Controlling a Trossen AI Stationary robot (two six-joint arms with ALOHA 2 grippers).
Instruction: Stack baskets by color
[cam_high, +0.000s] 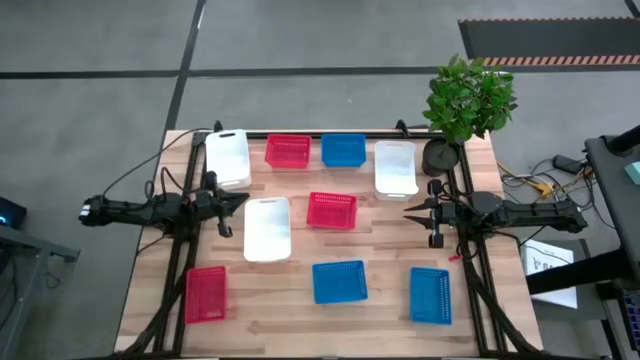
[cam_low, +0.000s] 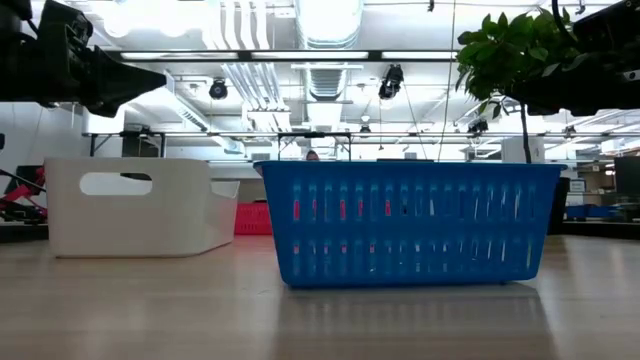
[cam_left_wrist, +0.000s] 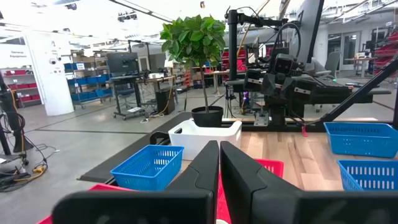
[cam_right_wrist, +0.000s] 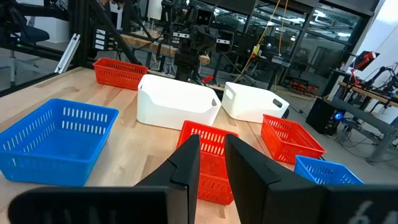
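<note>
Looking down on your wooden table (cam_high: 380, 240), you've got nine baskets all laid out singly, nothing stacked yet. White ones first, they read bulkiest: one at the far left corner (cam_high: 227, 157), one far right beside the plant pot (cam_high: 395, 167), one mid-table left (cam_high: 267, 228). Reds sit at the far edge (cam_high: 288, 151), dead centre (cam_high: 331, 210) and the near left corner (cam_high: 205, 294); blues at the far edge (cam_high: 343, 149), near centre (cam_high: 339, 281) and near right (cam_high: 430, 295). These look like light, thin plastic with perforated walls, so I'd judge they'll flex and skate on that smooth wood; pinch one long rim wall, not a corner, and expect them to nest easily. Your left gripper (cam_high: 240, 201) hangs above the table's left side, just beside the mid-table white basket, its fingers pressed together on nothing. Your right gripper (cam_high: 408, 212) hovers at the right side, aimed toward the centre red basket, fingers parted by a narrow gap and empty. Beyond the table it's an open workshop: grey floor, shelving, benches, bright ceiling lights, and a leafy potted plant (cam_high: 468, 95) crowding the far right corner, so mind it.
</note>
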